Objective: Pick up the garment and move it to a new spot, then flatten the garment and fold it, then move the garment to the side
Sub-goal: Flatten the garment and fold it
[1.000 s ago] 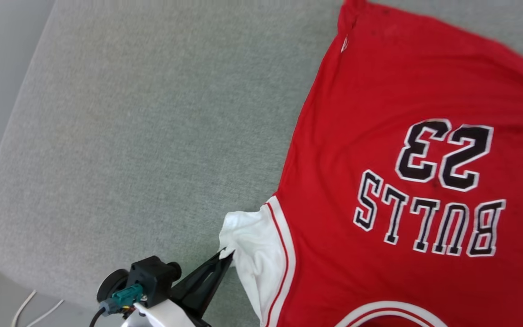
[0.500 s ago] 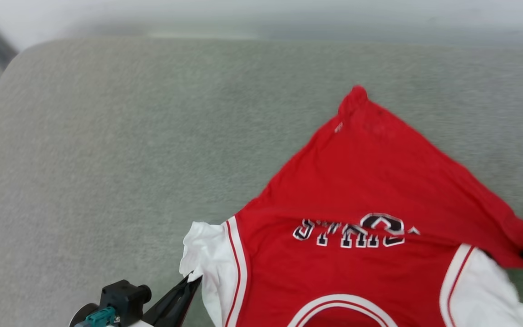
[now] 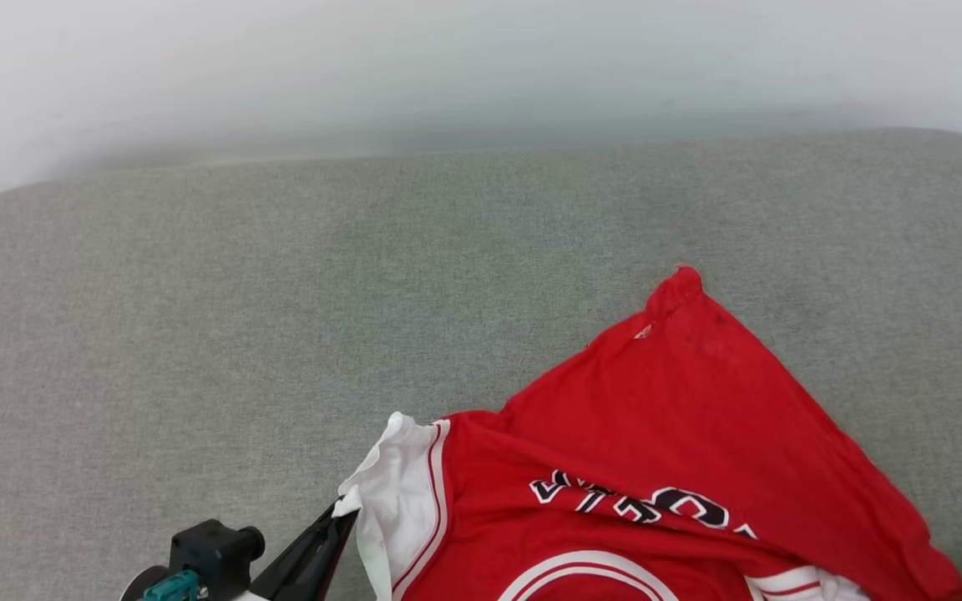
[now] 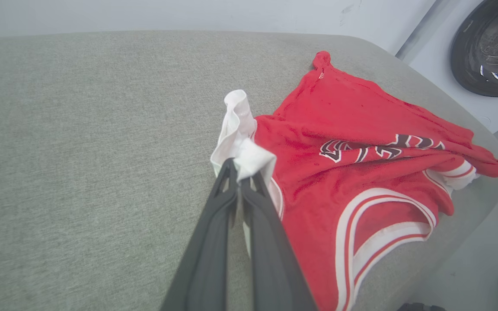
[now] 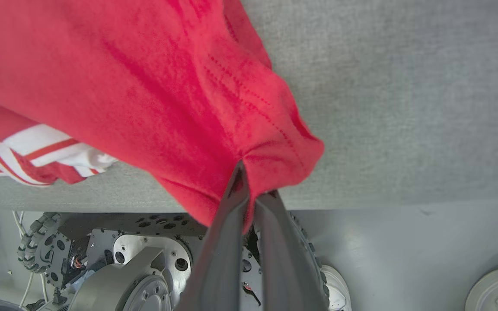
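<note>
Grey cushion, crumpled red jersey, both jaws clamped on its edges

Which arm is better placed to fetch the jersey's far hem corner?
Right, probably. The left claw is shut on the white sleeve; the right claw pinches the other end of the red hem at the edge of the cushion.

One jersey, caught in the jaws of one left gripper and one right gripper, on one grey cushion.
</note>
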Tool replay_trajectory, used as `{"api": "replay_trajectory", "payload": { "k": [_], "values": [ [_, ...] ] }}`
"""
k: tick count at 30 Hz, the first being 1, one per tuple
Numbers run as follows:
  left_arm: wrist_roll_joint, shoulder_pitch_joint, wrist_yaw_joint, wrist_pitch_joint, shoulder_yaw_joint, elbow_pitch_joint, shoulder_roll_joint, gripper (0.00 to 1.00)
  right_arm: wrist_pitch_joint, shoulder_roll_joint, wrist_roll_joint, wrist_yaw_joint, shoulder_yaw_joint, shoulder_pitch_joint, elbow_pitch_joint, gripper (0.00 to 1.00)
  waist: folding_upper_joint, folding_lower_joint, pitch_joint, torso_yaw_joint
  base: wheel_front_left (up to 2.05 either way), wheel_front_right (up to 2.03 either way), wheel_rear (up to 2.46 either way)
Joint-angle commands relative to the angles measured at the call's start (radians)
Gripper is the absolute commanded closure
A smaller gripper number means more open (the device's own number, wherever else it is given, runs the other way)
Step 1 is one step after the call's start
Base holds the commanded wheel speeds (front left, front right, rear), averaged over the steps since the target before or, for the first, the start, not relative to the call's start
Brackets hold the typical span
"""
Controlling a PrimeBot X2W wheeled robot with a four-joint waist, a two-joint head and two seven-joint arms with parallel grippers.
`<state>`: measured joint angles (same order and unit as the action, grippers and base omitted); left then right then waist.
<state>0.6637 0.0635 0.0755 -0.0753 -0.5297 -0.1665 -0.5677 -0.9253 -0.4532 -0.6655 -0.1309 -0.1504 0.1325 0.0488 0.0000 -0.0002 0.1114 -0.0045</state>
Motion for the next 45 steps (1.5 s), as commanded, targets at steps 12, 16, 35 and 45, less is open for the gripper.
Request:
{"api": "replay_trajectory", "payload": {
  "k": [12, 16, 35, 45],
  "values": [
    [0.004, 0.015, 0.004, -0.016, -0.005, -0.008, 0.001, 1.00, 0.084, 0.008, -0.040, 0.000, 0.023, -0.023, -0.010, 0.00, 0.0000, 0.0002, -0.016, -0.003, 0.00, 0.00, 0.00],
    [0.001, 0.009, 0.007, -0.015, -0.003, -0.024, -0.005, 1.00, 0.058, -0.011, -0.068, 0.000, 0.039, -0.085, -0.102, 0.00, 0.0000, 0.0002, 0.004, 0.009, 0.00, 0.00, 0.00],
    [-0.075, -0.156, -0.033, 0.012, -0.071, -0.102, 0.043, 1.00, -0.088, -0.008, 0.164, 0.000, 0.195, -0.675, 0.083, 0.00, 0.0000, 0.0002, 0.245, 0.232, 0.00, 0.00, 0.00],
    [-0.090, -0.189, -0.047, 0.000, -0.106, -0.087, 0.083, 1.00, -0.062, -0.050, 0.218, 0.000, 0.246, -0.723, 0.267, 0.00, 0.0000, 0.0002, 0.298, 0.305, 0.00, 0.00, 0.00]
  ]
}}
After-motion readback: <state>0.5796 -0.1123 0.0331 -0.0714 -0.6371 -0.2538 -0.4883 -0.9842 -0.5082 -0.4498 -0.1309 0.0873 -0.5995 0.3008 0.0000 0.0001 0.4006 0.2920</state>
